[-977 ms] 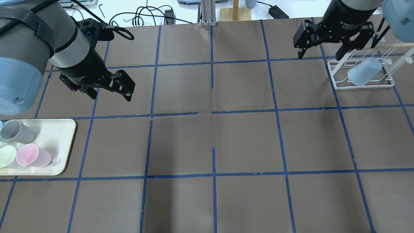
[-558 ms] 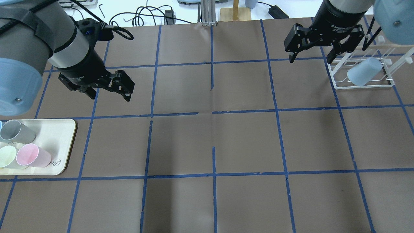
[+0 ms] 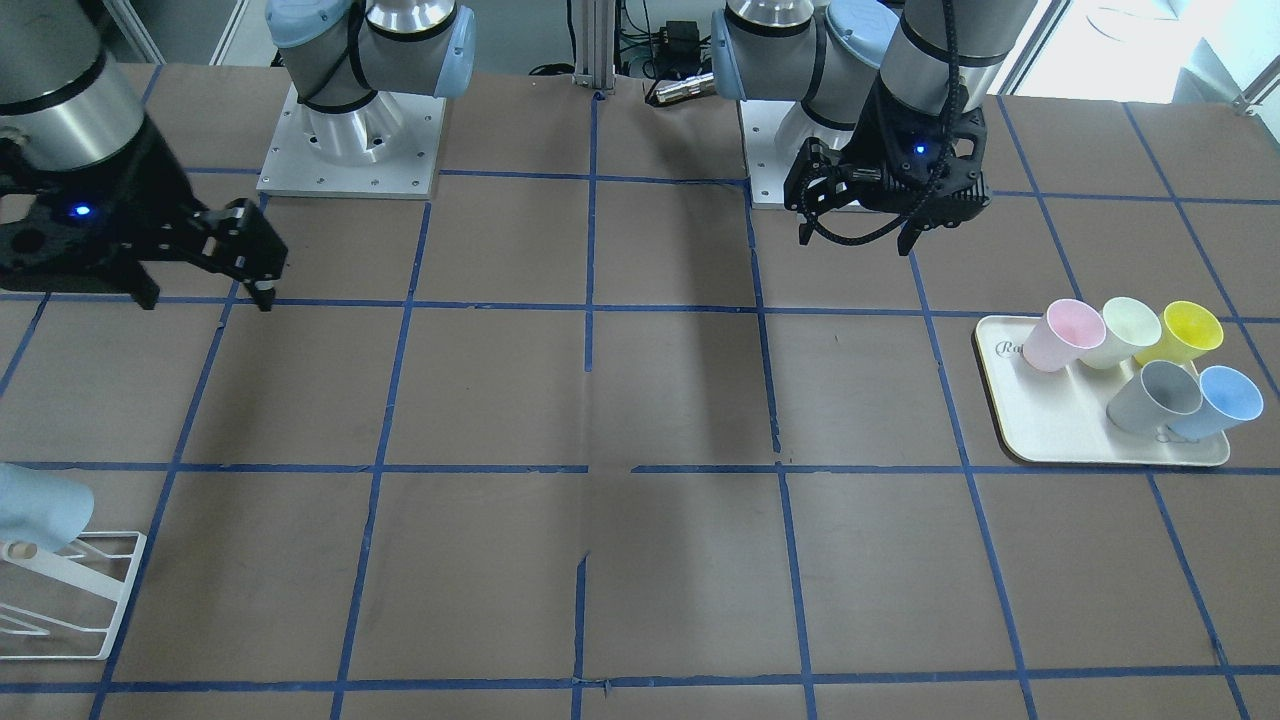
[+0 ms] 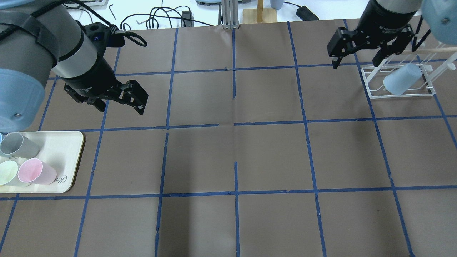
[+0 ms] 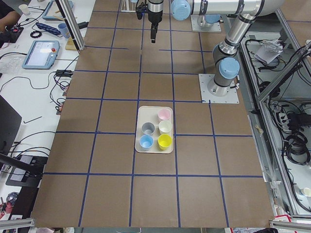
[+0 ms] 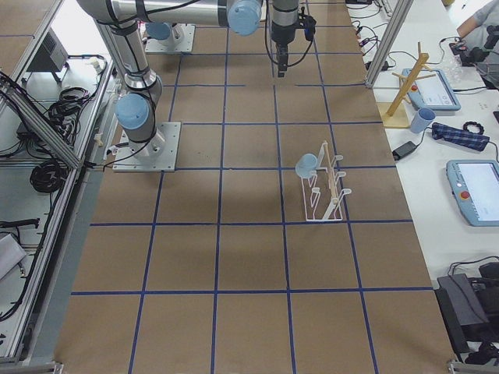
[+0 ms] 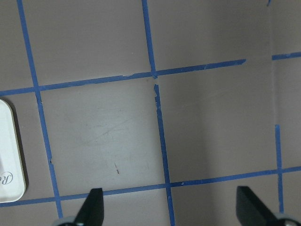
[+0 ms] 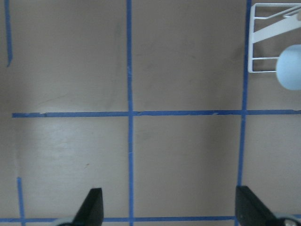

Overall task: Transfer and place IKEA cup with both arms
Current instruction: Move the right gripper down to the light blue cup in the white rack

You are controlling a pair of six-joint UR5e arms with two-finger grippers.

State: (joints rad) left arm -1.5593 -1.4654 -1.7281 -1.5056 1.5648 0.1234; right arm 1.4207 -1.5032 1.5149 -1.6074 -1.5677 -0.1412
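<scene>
One pale blue IKEA cup [image 4: 401, 79] hangs tilted on the white rack [image 4: 371, 93] at the far right. It also shows in the front view [image 3: 35, 510] and the right wrist view [image 8: 289, 66]. A second blue cup [image 3: 1218, 402] stands on the cream tray [image 3: 1060, 445]. My right gripper [image 4: 354, 65] is open and empty above the table, just left of the rack. My left gripper [image 4: 121, 106] is open and empty above the table, beyond the tray [image 4: 60, 150]. Both wrist views show wide-apart fingertips [image 7: 92, 207] [image 8: 92, 205] over bare table.
The tray also holds a pink cup [image 3: 1060, 335], a pale green cup [image 3: 1122, 330], a yellow cup [image 3: 1188, 332] and a grey cup [image 3: 1155, 393]. A wooden stand [image 4: 260, 14] and cables [image 4: 160, 18] lie beyond the table's far edge.
The right gripper swung a little to the left and then back to the right beside the rack. The left gripper has barely shifted. Both stay open and empty.
</scene>
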